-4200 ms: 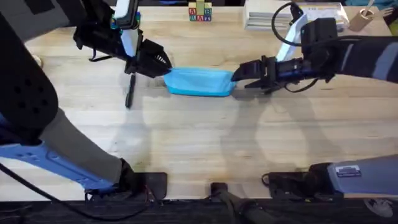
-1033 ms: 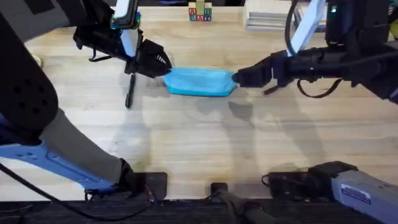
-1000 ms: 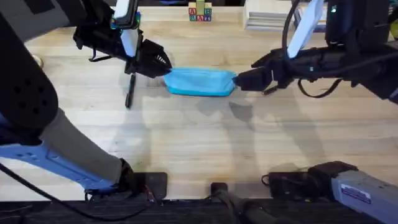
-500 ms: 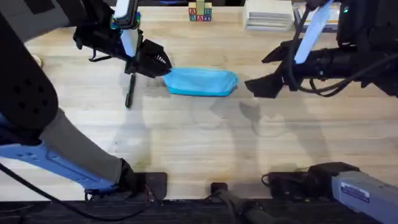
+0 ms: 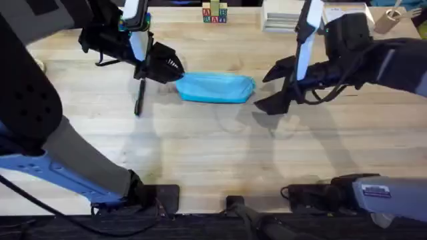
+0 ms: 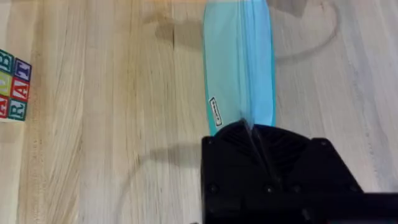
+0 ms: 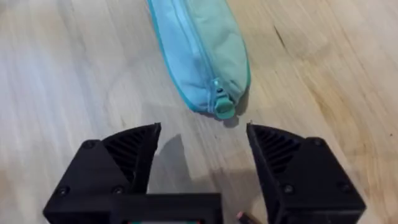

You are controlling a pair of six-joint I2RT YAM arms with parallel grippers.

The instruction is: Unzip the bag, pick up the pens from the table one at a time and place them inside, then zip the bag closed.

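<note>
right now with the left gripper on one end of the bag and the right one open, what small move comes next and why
Probably close the right gripper forward onto the zipper pull. The bag looks fully zipped, the left gripper pins its far end, and the right one's open fingers sit just short of the pull.

Left hand (image 6: 258, 140), black & blocky, fills the lower right of the frame, closed tight on the near end of the bag (image 6: 239, 59). Bag is light turquoise, lying long-ways up to the top edge, zipper line running along its length right of centre, small white label w/ dark print on its left side near the hand. Light wood table (image 6: 112, 112) all round it. Lettered toy blocks (image 6: 12, 87) at the left edge, approx mid-height, well apart from the bag. A faint curved shadow crosses the table lower left of the hand.
</note>
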